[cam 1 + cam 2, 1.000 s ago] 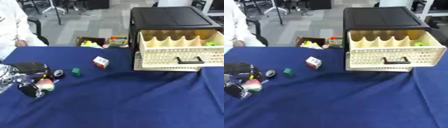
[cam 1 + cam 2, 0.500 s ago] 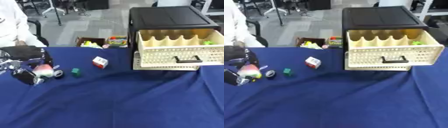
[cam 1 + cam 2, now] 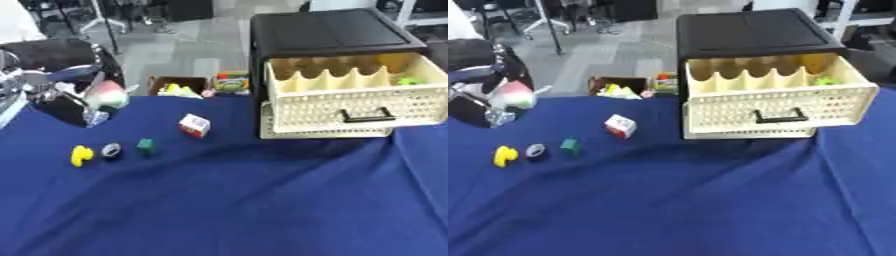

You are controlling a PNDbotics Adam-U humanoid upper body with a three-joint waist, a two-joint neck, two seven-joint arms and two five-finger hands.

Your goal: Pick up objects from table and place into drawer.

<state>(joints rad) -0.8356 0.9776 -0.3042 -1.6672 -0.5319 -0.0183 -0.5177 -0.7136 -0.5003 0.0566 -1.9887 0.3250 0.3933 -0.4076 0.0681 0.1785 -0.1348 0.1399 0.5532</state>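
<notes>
My left hand [image 3: 63, 95] is raised at the left over the blue table, its fingers curled round a round pink and green thing [image 3: 107, 93]. On the cloth below lie a yellow piece [image 3: 80, 155], a small grey ring [image 3: 111, 149], a green block [image 3: 145, 145] and a white and red cube [image 3: 194, 125]. The cream drawer [image 3: 350, 102] stands pulled out of the black cabinet [image 3: 328, 32] at the right, with a green thing [image 3: 409, 80] in its far right compartment. My right hand does not show.
A small open box [image 3: 179, 86] with colourful items and a red and green pack [image 3: 230, 83] sit on the floor beyond the table's far edge, left of the cabinet. The blue cloth [image 3: 245, 200] covers the table.
My left hand has lifted the pink and green thing off the table, up and a little to the right. The yellow piece now lies uncovered. The camera has shifted too.
</notes>
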